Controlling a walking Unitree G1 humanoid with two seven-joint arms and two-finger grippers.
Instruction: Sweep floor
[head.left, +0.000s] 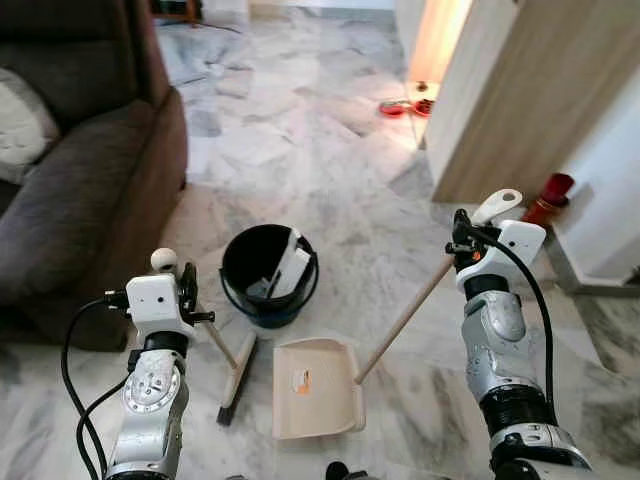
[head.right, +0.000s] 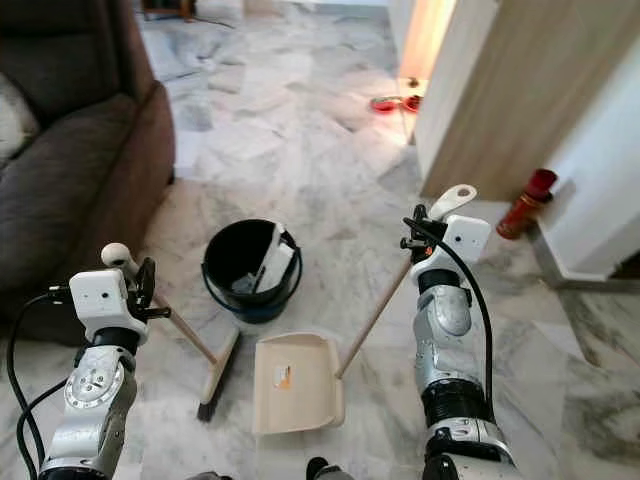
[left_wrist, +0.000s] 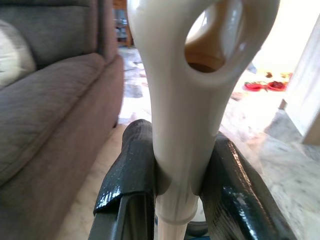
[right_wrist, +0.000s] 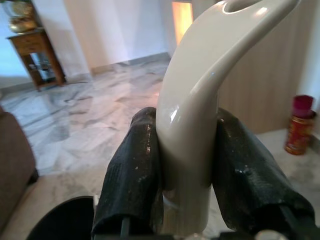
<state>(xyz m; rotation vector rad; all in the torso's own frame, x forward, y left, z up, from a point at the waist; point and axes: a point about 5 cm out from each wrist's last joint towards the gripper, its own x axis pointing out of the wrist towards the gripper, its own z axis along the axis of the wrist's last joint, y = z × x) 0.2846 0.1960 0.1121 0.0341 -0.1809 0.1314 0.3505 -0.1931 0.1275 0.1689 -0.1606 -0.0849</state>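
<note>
Firmly, left fingers (left_wrist: 130, 175) clench the broom (head.left: 232, 375) handle, right fingers (right_wrist: 132, 175) the dustpan (head.left: 315, 390) handle.

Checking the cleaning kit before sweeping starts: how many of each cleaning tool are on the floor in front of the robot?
Wooden-handled broom, held by the left gripper: 1
Cream plastic dustpan with long wooden handle, held by the right gripper: 1
Black round bucket: 1
Total: 3
</note>
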